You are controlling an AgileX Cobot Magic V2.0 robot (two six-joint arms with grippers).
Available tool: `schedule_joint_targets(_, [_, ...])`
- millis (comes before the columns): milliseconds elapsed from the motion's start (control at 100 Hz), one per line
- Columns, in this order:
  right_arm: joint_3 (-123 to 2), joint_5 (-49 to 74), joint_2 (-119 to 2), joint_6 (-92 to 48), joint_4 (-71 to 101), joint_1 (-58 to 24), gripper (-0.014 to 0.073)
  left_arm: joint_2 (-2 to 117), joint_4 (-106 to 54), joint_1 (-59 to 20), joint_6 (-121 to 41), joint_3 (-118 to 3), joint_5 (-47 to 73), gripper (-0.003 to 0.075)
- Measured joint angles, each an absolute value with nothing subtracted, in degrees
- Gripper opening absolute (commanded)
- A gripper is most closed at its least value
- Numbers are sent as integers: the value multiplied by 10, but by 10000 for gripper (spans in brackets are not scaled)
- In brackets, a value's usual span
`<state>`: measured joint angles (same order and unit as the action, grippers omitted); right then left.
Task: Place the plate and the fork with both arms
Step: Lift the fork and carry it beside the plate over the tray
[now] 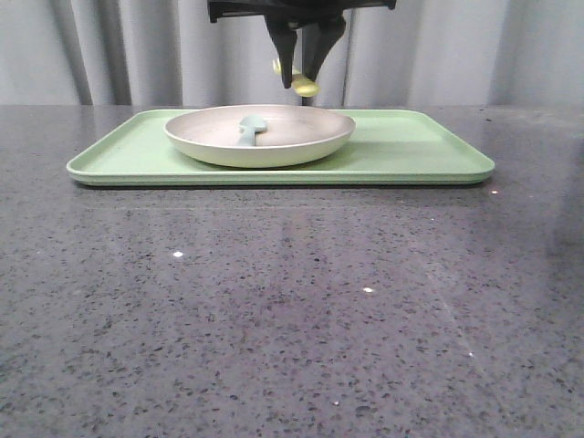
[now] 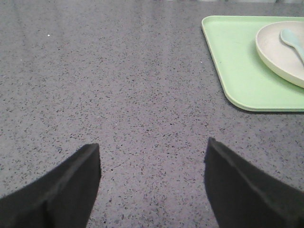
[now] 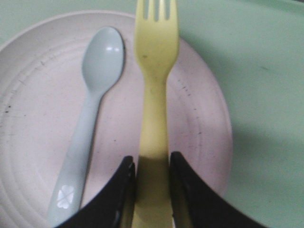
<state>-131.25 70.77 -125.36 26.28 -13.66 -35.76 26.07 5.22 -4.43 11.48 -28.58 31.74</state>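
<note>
Above the cream plate (image 1: 259, 137) on the green tray (image 1: 420, 151), at the table's (image 1: 292, 310) far side: right gripper (image 1: 304, 80) clamped on the yellow fork (image 3: 153, 95), held over a pale blue spoon (image 3: 90, 118) lying inside. Left gripper (image 2: 152, 185) spread open, hovering high over bare tabletop left of the tray.

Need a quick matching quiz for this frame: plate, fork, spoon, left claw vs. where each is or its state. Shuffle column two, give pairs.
Column 1:
1. plate
2. fork
3. spoon
4. left claw

Column 2:
A. open, empty, over bare countertop
B. lying in the plate
C. resting on the green tray
D. gripped in the right claw, above the plate

Pairs: 1-C, 2-D, 3-B, 4-A
</note>
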Motion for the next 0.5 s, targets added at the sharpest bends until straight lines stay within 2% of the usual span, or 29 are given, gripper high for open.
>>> schedule_joint_targets(500, [-1314,715,-1254,240,-107,-320,59,261,52,-44,115,-286,317,459])
